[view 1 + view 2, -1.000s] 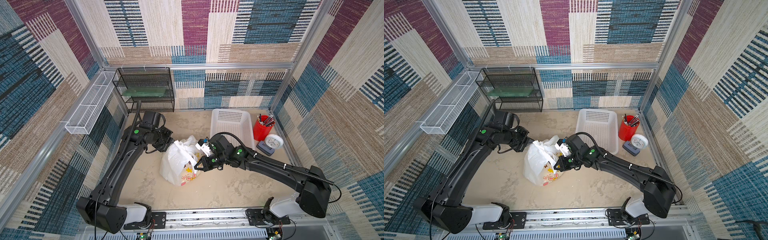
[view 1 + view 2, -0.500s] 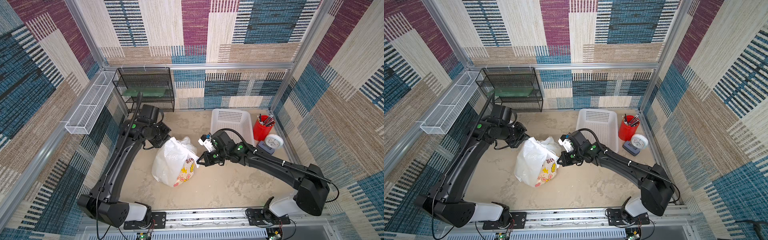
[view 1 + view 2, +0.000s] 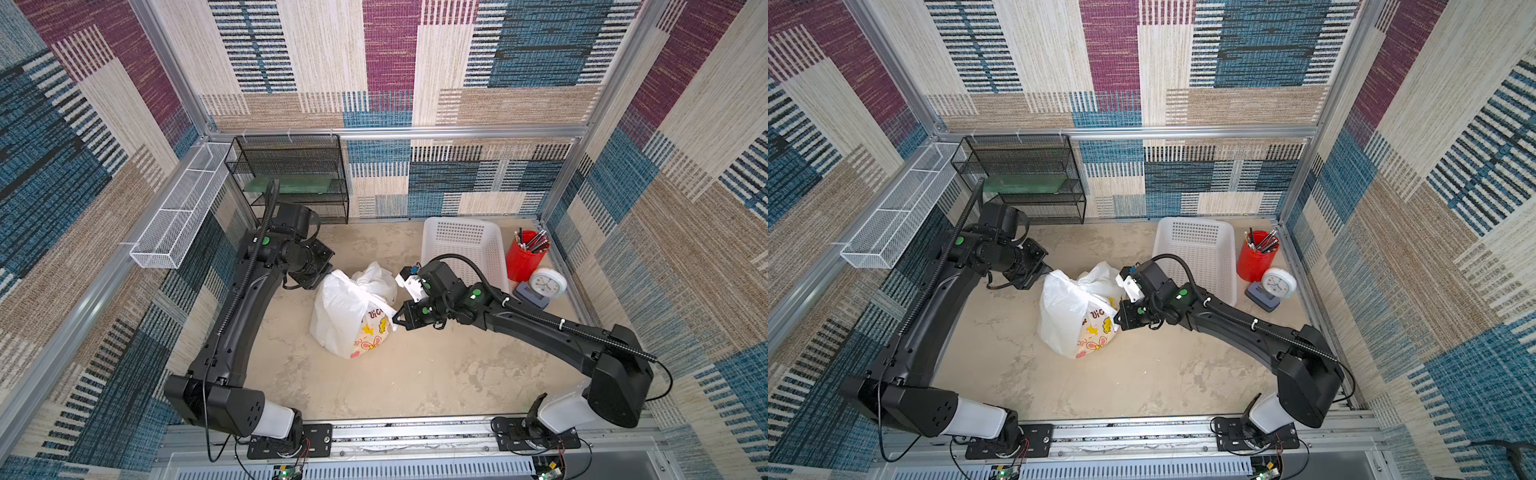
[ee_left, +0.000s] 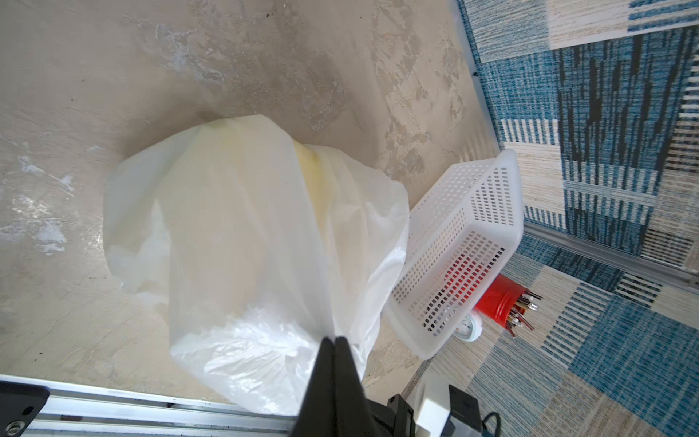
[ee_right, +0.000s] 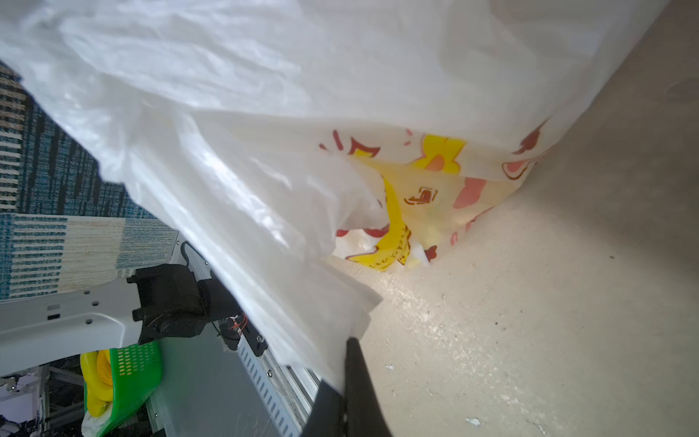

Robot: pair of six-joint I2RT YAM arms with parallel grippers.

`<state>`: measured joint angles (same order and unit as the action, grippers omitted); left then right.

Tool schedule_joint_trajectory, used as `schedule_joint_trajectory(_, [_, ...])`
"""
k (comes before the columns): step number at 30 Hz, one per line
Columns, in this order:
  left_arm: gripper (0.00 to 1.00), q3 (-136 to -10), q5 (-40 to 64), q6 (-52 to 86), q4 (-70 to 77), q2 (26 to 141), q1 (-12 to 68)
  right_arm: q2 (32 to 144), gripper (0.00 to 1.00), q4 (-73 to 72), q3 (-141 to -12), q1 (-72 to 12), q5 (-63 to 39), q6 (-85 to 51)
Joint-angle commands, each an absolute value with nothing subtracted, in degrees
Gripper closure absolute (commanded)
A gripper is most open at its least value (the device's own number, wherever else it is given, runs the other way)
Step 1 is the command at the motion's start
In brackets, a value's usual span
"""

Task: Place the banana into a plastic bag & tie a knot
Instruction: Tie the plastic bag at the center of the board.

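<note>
plastic bag (image 3: 349,309): stands bulging on the beige tabletop (image 3: 415,374), between the two arms and near the white basket (image 3: 461,245); its printed side faces the right arm.
left gripper (image 4: 335,340): jaws closed, pinching a taut fold of the bag's plain white upper edge.
right gripper (image 5: 351,342): jaws closed on a loose flap of film beside the yellow-and-pink prints.

The plastic bag (image 3: 345,307) carries dark lettering (image 3: 375,312) above its cartoon prints, roughly "UiC" in both top views. The numerals on the clock (image 3: 548,283) are too small to read.
</note>
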<state>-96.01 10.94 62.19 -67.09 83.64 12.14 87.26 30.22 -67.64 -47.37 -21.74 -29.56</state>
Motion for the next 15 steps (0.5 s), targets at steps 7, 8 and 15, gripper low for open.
schedule_joint_trajectory(7, [1.00, -93.61, 11.56, 60.57, -66.55, 82.47, 11.87, 90.44, 1.00, 38.15, -71.61, -49.28, -19.06, -30.33])
schedule_joint_trajectory(8, [1.00, -93.60, 12.24, 61.03, -66.53, 82.39, 11.87, 90.58, 1.00, 38.15, -71.63, -49.26, -19.20, -30.15])
schedule_joint_trajectory(15, [1.00, -95.75, 12.17, 62.23, -67.62, 82.06, 11.87, 90.74, 1.00, 38.35, -71.92, -49.22, -19.56, -29.79])
